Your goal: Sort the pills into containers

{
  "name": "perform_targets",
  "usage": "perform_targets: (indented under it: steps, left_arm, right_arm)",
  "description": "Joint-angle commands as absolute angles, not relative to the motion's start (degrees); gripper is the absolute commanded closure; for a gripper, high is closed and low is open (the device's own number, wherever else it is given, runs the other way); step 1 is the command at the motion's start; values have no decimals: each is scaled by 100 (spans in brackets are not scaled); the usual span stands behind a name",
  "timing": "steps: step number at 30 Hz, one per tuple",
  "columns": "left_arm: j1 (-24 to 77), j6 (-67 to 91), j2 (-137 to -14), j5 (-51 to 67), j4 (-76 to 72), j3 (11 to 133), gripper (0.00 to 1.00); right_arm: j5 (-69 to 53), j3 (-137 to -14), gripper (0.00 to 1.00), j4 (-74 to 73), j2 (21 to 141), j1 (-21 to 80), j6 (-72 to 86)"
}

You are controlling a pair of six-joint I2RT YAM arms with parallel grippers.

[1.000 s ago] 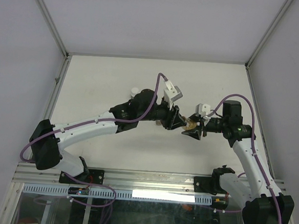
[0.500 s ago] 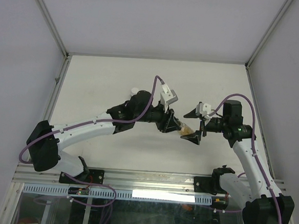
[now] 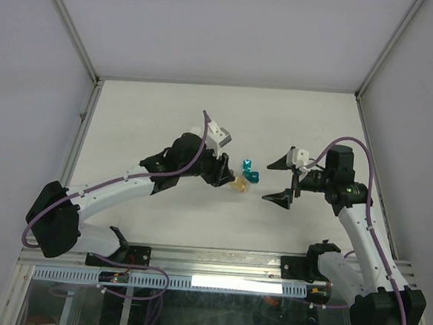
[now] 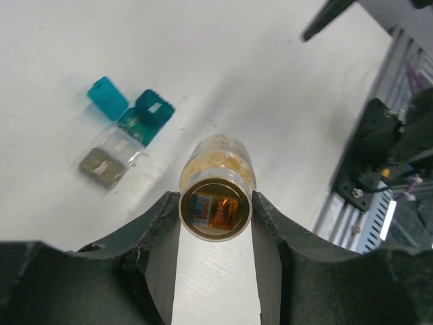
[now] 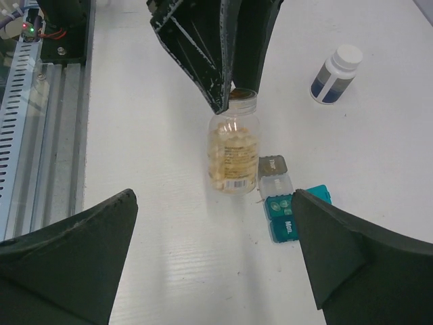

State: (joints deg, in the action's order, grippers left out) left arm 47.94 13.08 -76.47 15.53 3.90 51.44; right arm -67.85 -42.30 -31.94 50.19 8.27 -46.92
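Holding a pill bottle (image 4: 218, 162) by one end, your left gripper (image 4: 215, 210) has its fingers closed snug on both sides of it. Teal box (image 4: 145, 115) and grey box (image 4: 98, 168) lie touching on the table (image 3: 145, 120), just beside the bottle. Your right gripper (image 3: 278, 182) is spread wide and empty, near the bottle but apart from it. A white-capped bottle (image 5: 336, 73) stands apart from the boxes.

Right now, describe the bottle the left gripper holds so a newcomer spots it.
Find the left gripper over mid-table; the pill bottle is clamped in it, near the teal pill box. It is clear and packed with pale yellow pills, unlike the white-capped, blue-labelled bottle standing farther off.
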Motion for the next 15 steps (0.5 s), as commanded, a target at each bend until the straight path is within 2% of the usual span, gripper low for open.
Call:
perform_targets:
  steps: [1, 6, 10, 15]
  left_arm:
    - [4537, 1266, -7345, 585, 728, 5172, 100]
    - [4120, 1077, -7455, -380, 1661, 5688, 100]
    - [3921, 796, -7843, -1191, 2794, 6843, 100]
    - [3504, 508, -8649, -1564, 3707, 7755, 100]
  right_arm:
    - [-6978, -4388, 0, -2914, 4904, 760, -4570]
    - [-6971, -4368, 0, -2871, 4896, 756, -4542]
    - [-6970, -4359, 0, -2839, 4947, 756, -4505]
    - [-6958, -4345, 0, -2779, 4909, 760, -4451]
